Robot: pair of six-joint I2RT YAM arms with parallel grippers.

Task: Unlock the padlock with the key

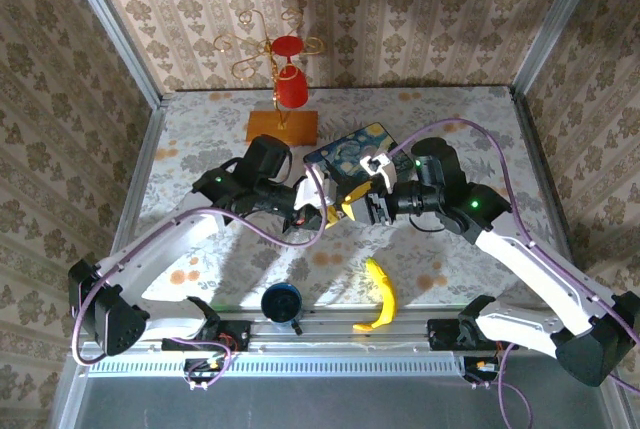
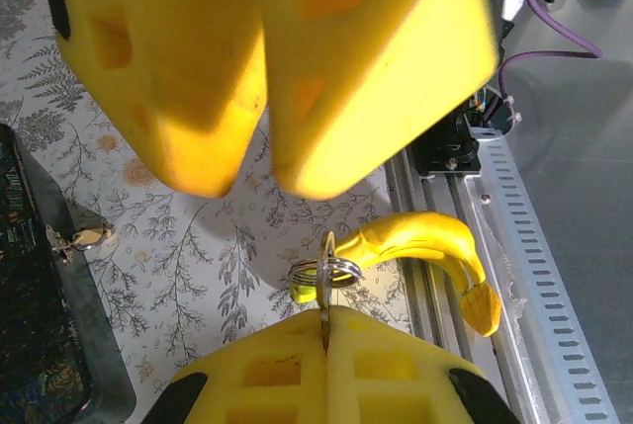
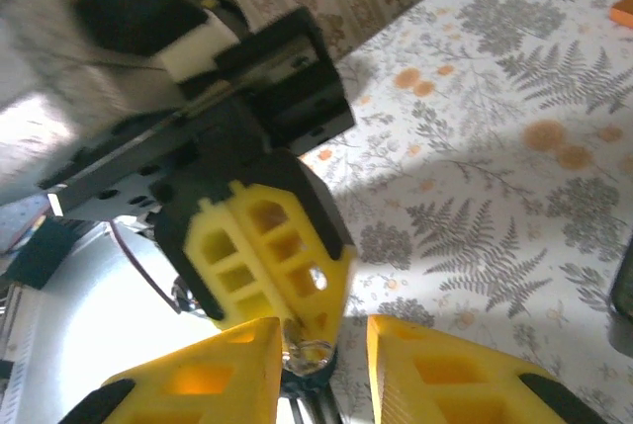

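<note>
My left gripper (image 2: 326,323) is shut on the key (image 2: 325,296), whose silver ring (image 2: 327,272) sticks out past the fingertips. In the top view it (image 1: 308,214) meets my right gripper (image 1: 358,207) nose to nose in front of the blue painted box (image 1: 350,147). My right gripper (image 3: 324,333) is open, its yellow fingers (image 3: 213,375) on either side of the key ring (image 3: 315,353) at the left gripper's tip. The small brass padlock (image 2: 87,239) hangs at the edge of the dark box (image 2: 30,335), behind and apart from both grippers.
A yellow banana (image 1: 380,294) lies near the front rail, with a blue cup (image 1: 282,301) to its left. A red cup hangs on a gold stand (image 1: 287,84) with a wooden base at the back. Purple cables loop round both arms.
</note>
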